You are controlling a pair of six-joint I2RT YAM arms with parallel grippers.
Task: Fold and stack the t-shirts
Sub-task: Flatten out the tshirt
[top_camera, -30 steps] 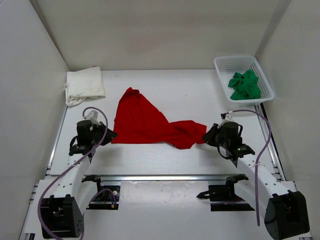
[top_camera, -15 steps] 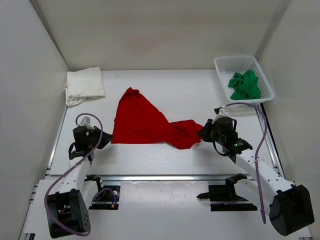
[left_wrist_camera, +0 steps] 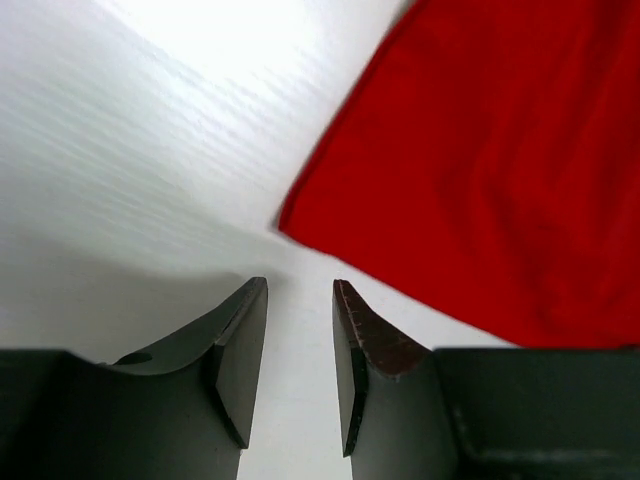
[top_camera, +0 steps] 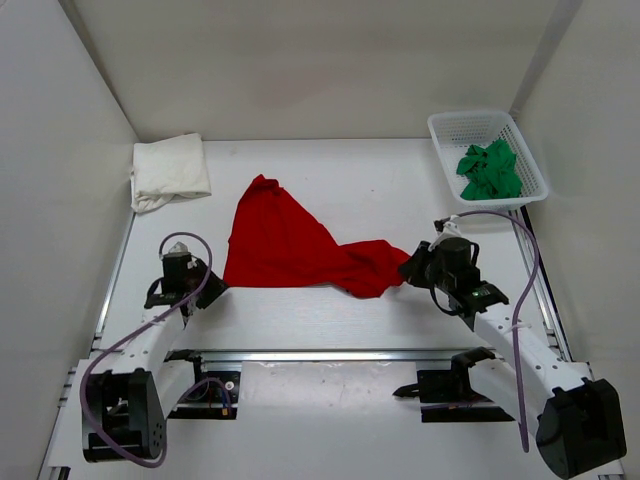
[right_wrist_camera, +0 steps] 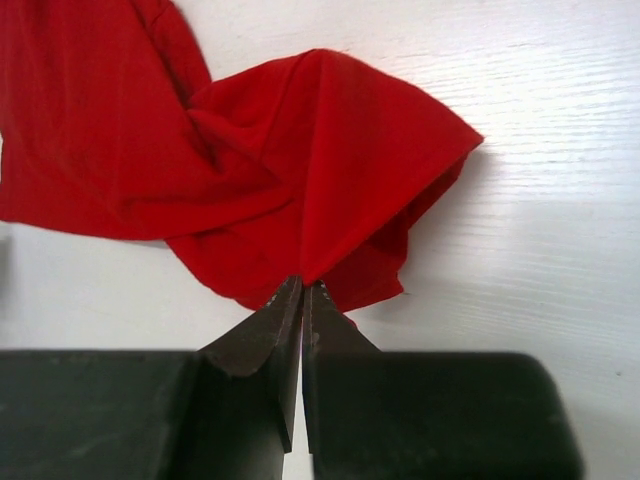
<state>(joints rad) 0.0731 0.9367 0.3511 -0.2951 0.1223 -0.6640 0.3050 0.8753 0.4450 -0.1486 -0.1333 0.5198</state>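
Note:
The red t-shirt [top_camera: 290, 245] lies half spread in the middle of the table, its right end bunched. My right gripper [top_camera: 410, 268] is shut on that bunched right end [right_wrist_camera: 320, 170], cloth pinched at the fingertips. My left gripper [top_camera: 213, 283] is open and empty, just short of the shirt's lower left corner [left_wrist_camera: 300, 215], with bare table between the fingers. The cream-white t-shirt [top_camera: 168, 171] lies folded at the far left. The green t-shirt [top_camera: 489, 171] is crumpled in the basket.
The white mesh basket [top_camera: 449, 127] stands at the far right corner. White walls close in the table at the left, back and right. A metal rail [top_camera: 320, 355] runs along the near edge.
My left gripper has drawn back and down from the shirt's left corner. My right gripper shifted slightly, still holding the shirt's right end.

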